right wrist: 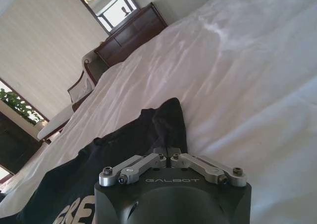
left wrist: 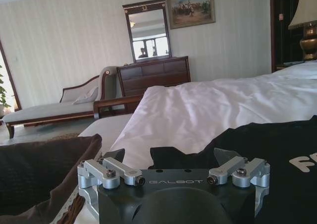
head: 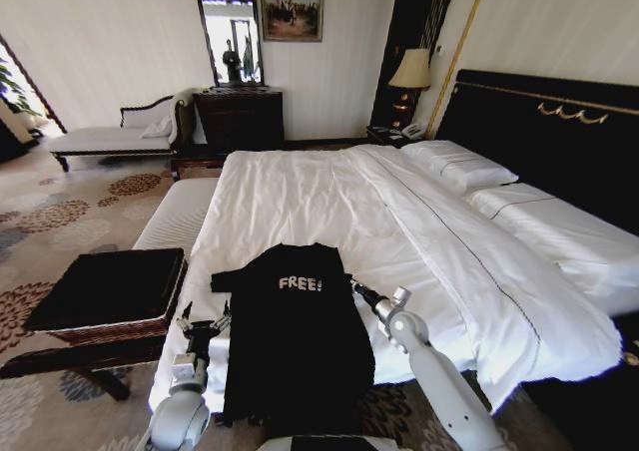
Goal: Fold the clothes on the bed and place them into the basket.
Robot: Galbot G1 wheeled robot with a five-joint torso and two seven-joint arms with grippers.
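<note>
The black T-shirt (head: 298, 341) lies flat at the bed's (head: 419, 231) near edge, unfolded. The left gripper (head: 203, 324), fingers apart, waits beside its left sleeve; the right gripper (head: 352, 284) is pinched on the right sleeve. Folding seems just starting: next, I judge, the sleeve goes inward.

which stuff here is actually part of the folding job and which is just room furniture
Part of the job:
- black T-shirt, spread at the foot of the bed
- bed
- basket, to the bed's left
- left gripper, open, at the shirt's left edge
- right gripper, shut on the shirt's right sleeve

Just lying about:
- chaise longue
- dresser with mirror
- lamp
- painting
- white bench
</note>
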